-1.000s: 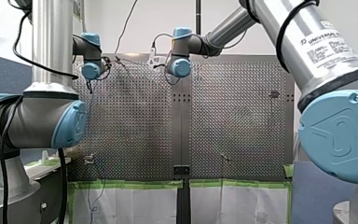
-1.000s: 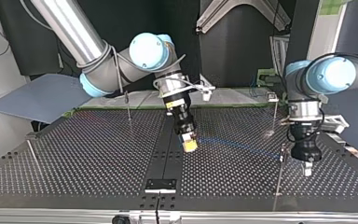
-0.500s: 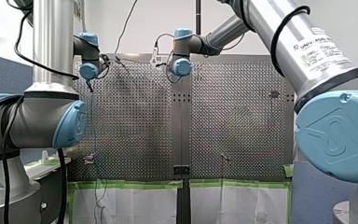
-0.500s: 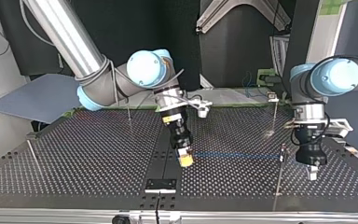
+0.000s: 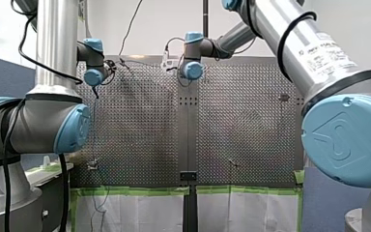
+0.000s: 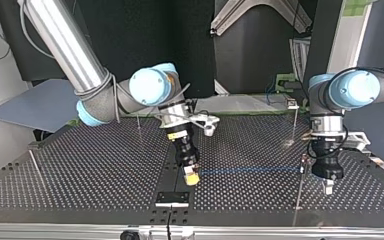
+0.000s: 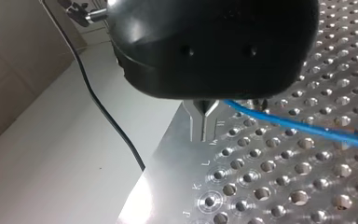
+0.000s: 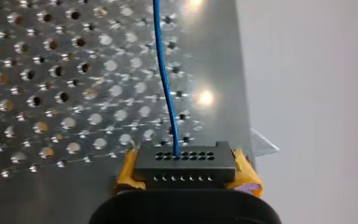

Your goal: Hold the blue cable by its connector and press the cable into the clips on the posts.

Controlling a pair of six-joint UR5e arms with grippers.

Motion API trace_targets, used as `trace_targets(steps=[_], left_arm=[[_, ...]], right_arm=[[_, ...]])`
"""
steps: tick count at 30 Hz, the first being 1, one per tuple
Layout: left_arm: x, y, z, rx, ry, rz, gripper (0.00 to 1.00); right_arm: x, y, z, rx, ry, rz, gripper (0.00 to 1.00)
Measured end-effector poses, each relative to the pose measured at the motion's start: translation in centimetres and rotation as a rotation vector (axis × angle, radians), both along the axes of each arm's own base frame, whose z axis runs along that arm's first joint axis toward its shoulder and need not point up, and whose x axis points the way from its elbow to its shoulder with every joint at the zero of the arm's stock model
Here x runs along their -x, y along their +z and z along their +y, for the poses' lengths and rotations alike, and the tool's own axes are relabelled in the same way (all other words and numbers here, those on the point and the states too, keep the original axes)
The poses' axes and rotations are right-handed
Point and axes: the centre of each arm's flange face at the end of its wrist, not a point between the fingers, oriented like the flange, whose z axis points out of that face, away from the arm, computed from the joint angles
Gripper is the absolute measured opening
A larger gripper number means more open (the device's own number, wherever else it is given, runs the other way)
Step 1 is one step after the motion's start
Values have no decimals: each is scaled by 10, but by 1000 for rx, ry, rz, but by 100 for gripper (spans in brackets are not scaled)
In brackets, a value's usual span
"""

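Front view: my left arm (image 5: 58, 43) and my right arm (image 5: 290, 43) reaching far across the desk (image 5: 241, 125). Top view: right tool (image 6: 192, 179) tipped low, blue cable (image 6: 250, 170) running to a thin post (image 6: 299, 190), left tool (image 6: 328, 187) pointing down just past it. Left wrist view: fingers (image 7: 197, 123) pressed together, cable beside. Right wrist view: yellow pads (image 8: 244, 175) pinching the black connector (image 8: 185, 163).

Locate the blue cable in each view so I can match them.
Front view: cannot make it out.
Top view: blue cable, a faint line from my right gripper toward the thin post.
Left wrist view: cable passes just behind my left gripper.
Right wrist view: cable runs ahead from the black connector.
Shared landmark: perforated table.
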Motion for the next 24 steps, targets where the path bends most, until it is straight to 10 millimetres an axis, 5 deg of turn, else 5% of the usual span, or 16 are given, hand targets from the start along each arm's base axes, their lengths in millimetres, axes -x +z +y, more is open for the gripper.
trace_targets(steps=[10, 12, 13, 14, 15, 24], left_arm=[[-7, -12, 1, 10, -21, 6, 0], [-8, -12, 2, 12, -16, 6, 26], [-7, -12, 2, 12, -11, 7, 26], [-7, -13, 3, 13, -2, 11, 47], [-7, -13, 3, 14, 6, 16, 59], [-2, -21, 6, 44, 90, 71, 87]], right_arm=[[-3, -11, -5, -18, 17, 25, 0], [-4, -12, -3, -22, 20, 29, 0], [-4, -12, -3, -23, 21, 31, 0], [-5, -12, -2, -25, 23, 33, 0], [-5, -13, -2, -27, 23, 35, 0], [-6, -14, 2, -35, 27, 46, 0]])
